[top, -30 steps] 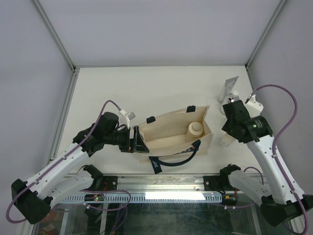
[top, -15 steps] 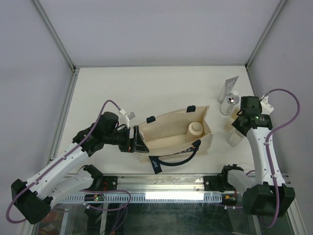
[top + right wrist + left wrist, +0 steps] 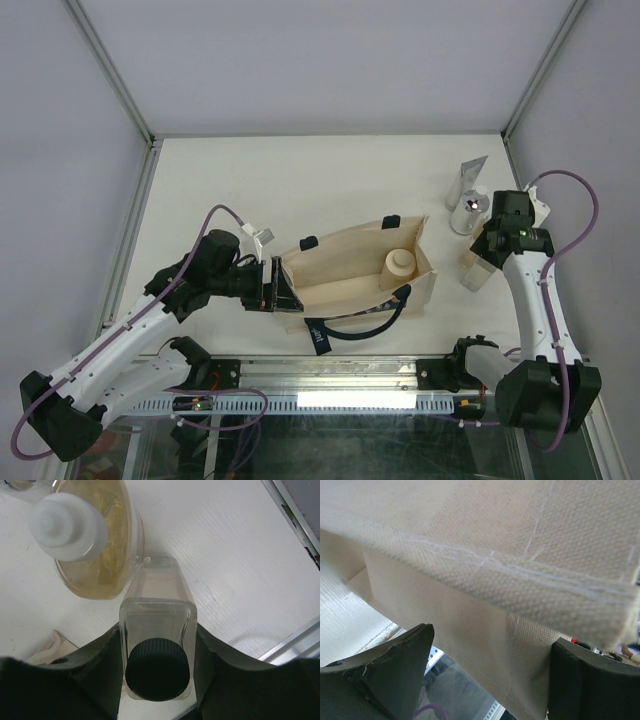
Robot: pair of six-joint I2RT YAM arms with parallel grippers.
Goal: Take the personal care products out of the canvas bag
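Observation:
The canvas bag point(image 3: 350, 270) lies open in the middle of the table, with a beige bottle with a tan cap point(image 3: 400, 263) inside at its right end. My left gripper point(image 3: 276, 285) is open astride the bag's left end; the cloth point(image 3: 485, 625) hangs between the fingers, clear of the left finger point(image 3: 395, 675). My right gripper point(image 3: 482, 262) is shut on a clear square bottle with a dark cap point(image 3: 157, 667) that stands on the table right of the bag point(image 3: 473, 275). A yellowish bottle with a white cap point(image 3: 97, 545) stands just beyond it.
A silvery flat tube point(image 3: 468, 180) and a clear bottle with a shiny cap point(image 3: 468, 212) stand at the back right, near the frame post. The bag's dark handles point(image 3: 375, 315) trail toward the table's near edge. The right table edge rail point(image 3: 295, 645) runs close to the clear bottle.
The right arm has swung from beside the bag's right end out to the right. The clear bottle has shifted slightly with it. The left arm and bag have not moved.

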